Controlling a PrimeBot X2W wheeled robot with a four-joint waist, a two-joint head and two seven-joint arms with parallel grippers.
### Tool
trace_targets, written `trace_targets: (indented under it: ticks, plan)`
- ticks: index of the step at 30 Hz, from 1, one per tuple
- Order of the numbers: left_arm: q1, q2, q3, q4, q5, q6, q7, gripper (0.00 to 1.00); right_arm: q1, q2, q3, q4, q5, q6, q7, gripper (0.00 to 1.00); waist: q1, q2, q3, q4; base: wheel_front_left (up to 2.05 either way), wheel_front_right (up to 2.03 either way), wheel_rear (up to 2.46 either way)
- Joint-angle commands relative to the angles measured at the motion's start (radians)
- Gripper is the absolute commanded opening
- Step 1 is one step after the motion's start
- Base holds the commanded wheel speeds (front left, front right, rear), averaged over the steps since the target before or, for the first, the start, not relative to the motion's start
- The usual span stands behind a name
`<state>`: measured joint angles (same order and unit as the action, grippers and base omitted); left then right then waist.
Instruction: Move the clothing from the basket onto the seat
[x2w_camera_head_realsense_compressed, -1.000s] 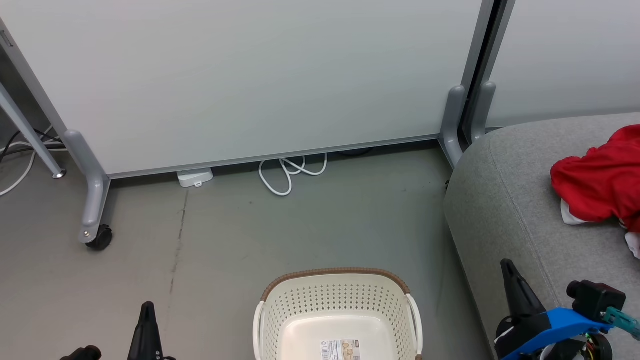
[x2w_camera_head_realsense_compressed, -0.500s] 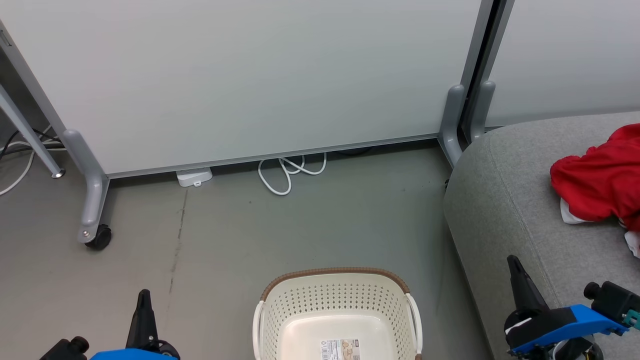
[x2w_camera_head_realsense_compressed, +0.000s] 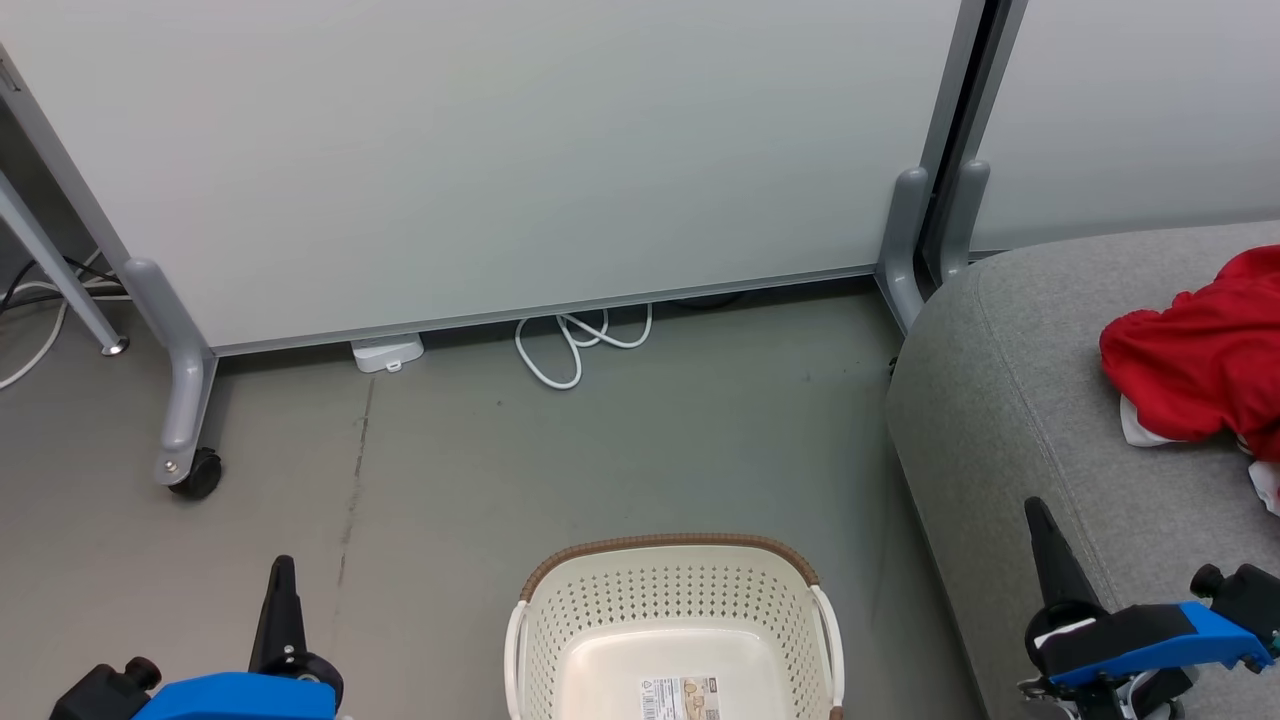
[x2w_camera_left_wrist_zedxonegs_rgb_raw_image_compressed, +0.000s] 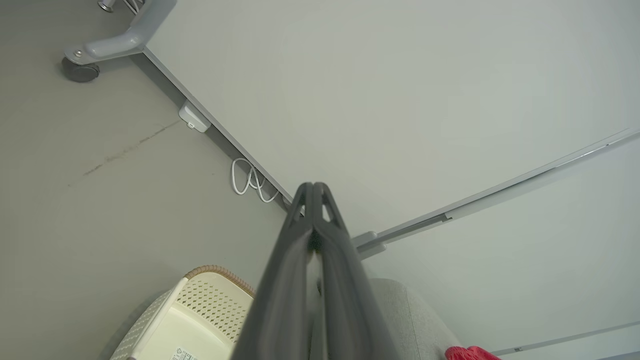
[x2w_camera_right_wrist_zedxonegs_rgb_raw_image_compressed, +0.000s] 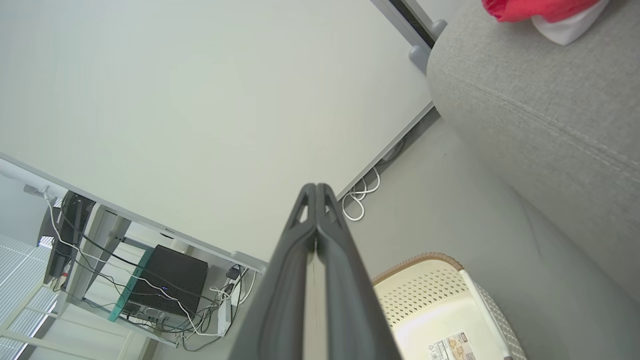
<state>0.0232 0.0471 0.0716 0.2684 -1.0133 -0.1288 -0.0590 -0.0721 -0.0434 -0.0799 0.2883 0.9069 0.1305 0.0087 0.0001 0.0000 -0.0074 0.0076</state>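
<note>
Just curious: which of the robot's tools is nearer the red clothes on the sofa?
Right. The right tool is at the sofa seat, short of the red clothes; the left tool is beyond the laundry basket, much farther.

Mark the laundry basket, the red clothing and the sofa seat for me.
laundry basket (x2w_camera_head_realsense_compressed: 672, 592), head view, perforated far wall.
red clothing (x2w_camera_head_realsense_compressed: 1205, 360), head view, middle of the bunched fabric.
grey sofa seat (x2w_camera_head_realsense_compressed: 1080, 330), head view, bare cushion top between seam and clothing.

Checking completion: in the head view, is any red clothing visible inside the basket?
No, the basket shows a bare bottom with a sticker; the clothing lies on the seat.
</note>
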Motion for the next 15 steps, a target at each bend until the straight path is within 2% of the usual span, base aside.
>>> trace_targets:
  ticks: [1, 15]
  plan:
    - [-0.030, 0.007, 0.005, -0.013, -0.025, -0.001, 0.007, 0.00, -0.025, -0.006, -0.004, -0.016, 0.030, 0.000, 0.007, 0.00, -0.0001, 0.0000, 0.000, 0.000, 0.00, 0.00, 0.00]
    - [-0.058, 0.007, 0.013, -0.017, -0.167, -0.002, 0.048, 0.00, -0.031, -0.007, -0.011, -0.024, 0.196, 0.000, 0.031, 0.00, -0.0001, 0.0000, 0.002, -0.002, 0.00, 0.00, 0.00]
